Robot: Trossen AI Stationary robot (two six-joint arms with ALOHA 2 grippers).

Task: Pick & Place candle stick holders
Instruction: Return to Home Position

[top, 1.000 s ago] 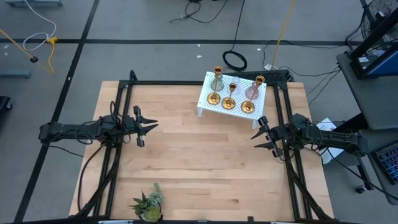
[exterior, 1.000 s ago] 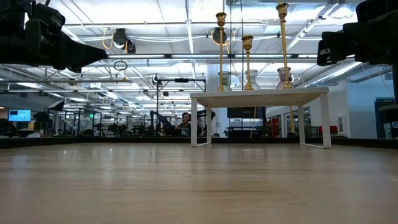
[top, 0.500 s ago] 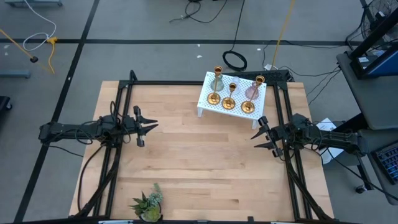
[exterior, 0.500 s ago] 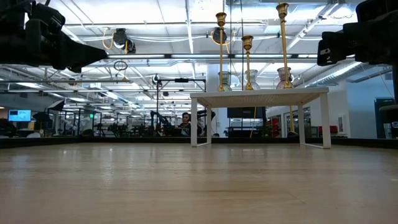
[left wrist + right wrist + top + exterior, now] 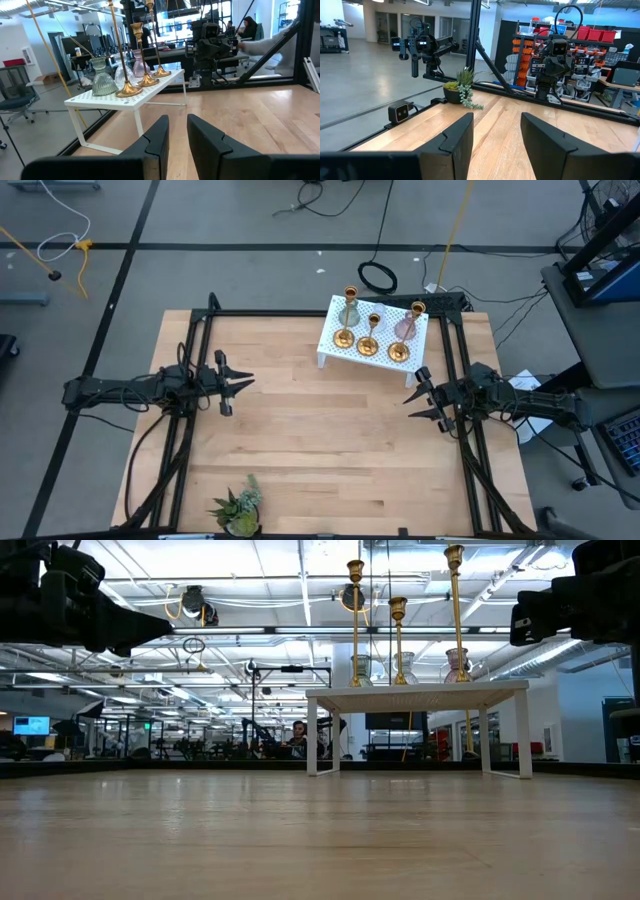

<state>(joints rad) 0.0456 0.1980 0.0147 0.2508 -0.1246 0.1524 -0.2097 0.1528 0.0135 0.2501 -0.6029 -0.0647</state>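
A: Nothing has moved: left gripper (image 5: 240,385) and right gripper (image 5: 415,398) hang at opposite side edges of the surface (image 5: 300,430), fingers spread, empty.
B: And the candle stick holders (image 5: 368,345)?
A: Three gold, three glass, all on the white rack (image 5: 328,346) by the far edge. Slick, top-heavy; likely best pinched low on the stem.

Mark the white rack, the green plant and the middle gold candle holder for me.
white rack (image 5: 415,696): low view, front edge of its top.
green plant (image 5: 238,508): high view, its leaves.
middle gold candle holder (image 5: 368,346): high view, its round base.
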